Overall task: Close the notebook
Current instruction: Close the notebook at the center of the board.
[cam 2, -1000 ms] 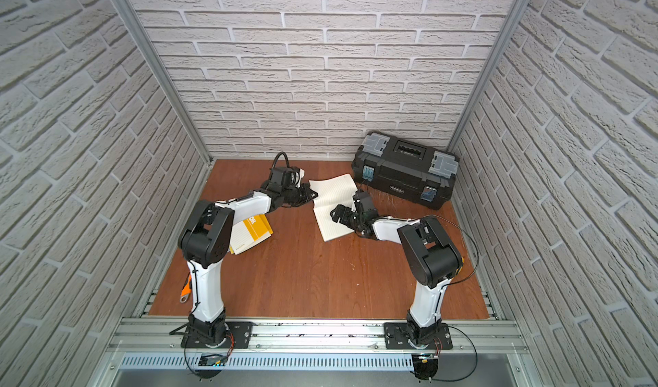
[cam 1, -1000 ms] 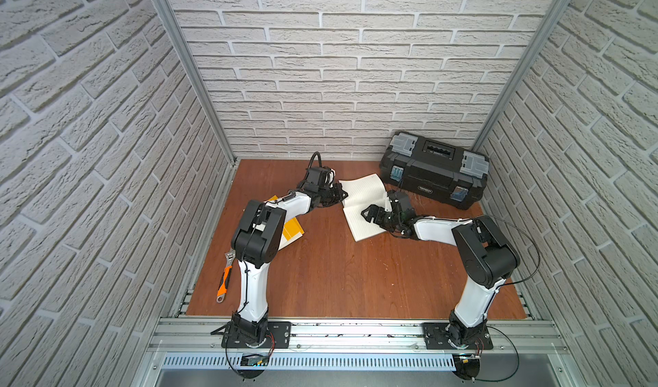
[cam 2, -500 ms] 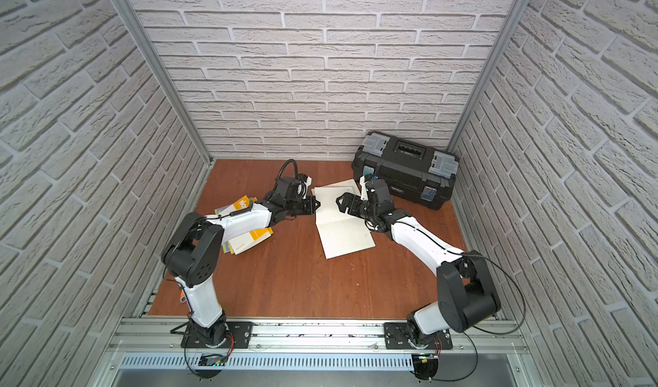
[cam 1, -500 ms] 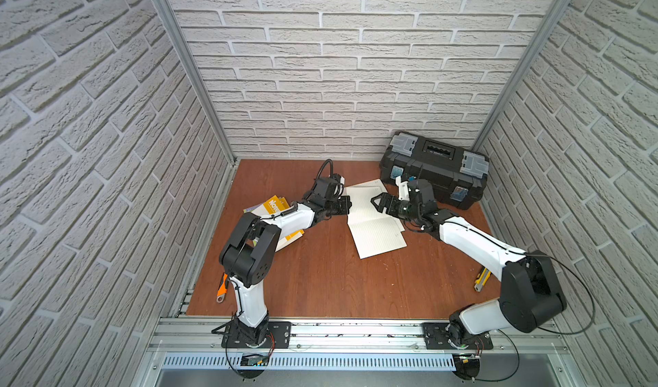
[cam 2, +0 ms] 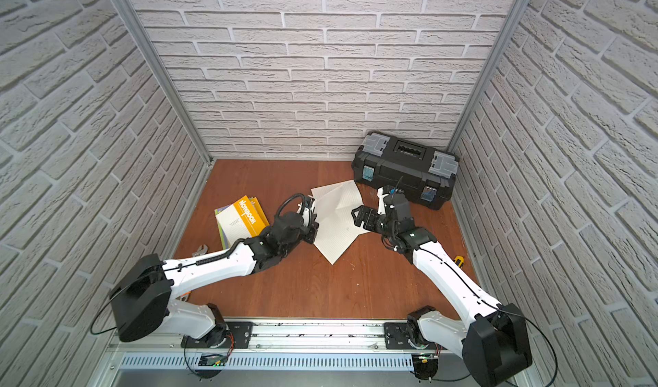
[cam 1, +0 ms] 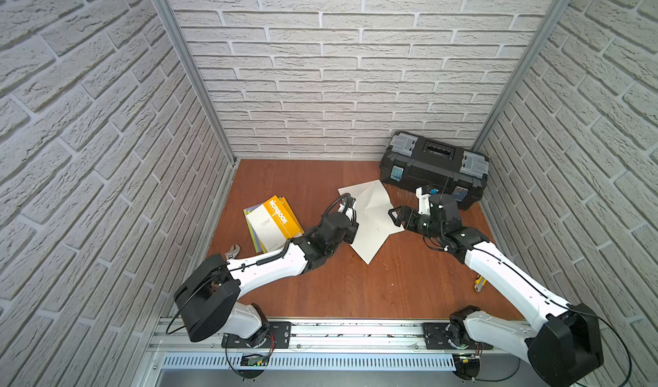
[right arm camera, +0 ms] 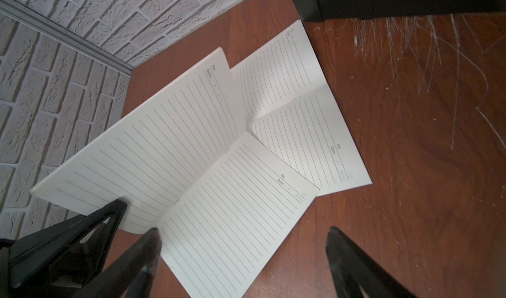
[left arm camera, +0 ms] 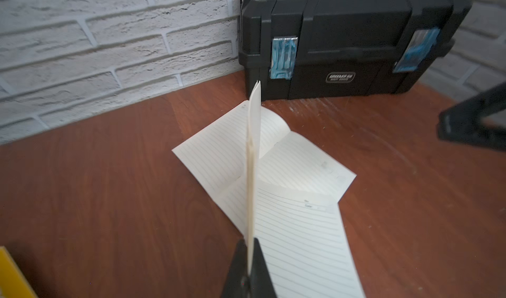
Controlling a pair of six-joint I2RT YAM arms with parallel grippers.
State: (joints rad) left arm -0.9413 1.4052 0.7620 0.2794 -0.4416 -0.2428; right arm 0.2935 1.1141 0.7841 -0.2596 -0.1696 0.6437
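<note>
The notebook (cam 1: 372, 225) (cam 2: 336, 225) lies open on the wooden table, with white lined pages up. My left gripper (cam 1: 349, 207) (cam 2: 309, 208) (left arm camera: 249, 246) is shut on a thin bundle of its pages (left arm camera: 253, 157), which stands upright on edge. In the right wrist view that raised leaf (right arm camera: 153, 146) tilts up over the flat pages (right arm camera: 241, 200), and the left fingers (right arm camera: 115, 209) pinch its edge. My right gripper (cam 1: 393, 213) (cam 2: 356, 213) (right arm camera: 243, 231) is open at the notebook's right edge, holding nothing.
A black toolbox (cam 1: 432, 170) (left arm camera: 342, 44) stands at the back right, just behind the notebook. A closed yellow notebook on a small stack (cam 1: 272, 221) lies to the left, with a wrench (cam 1: 233, 250) near it. A yellow-handled tool (cam 1: 479, 282) lies by the right arm.
The notebook's left pages, lying low before, now stand upright in my left gripper. Both arms have shifted, and the right gripper has backed off to the notebook's right edge.
</note>
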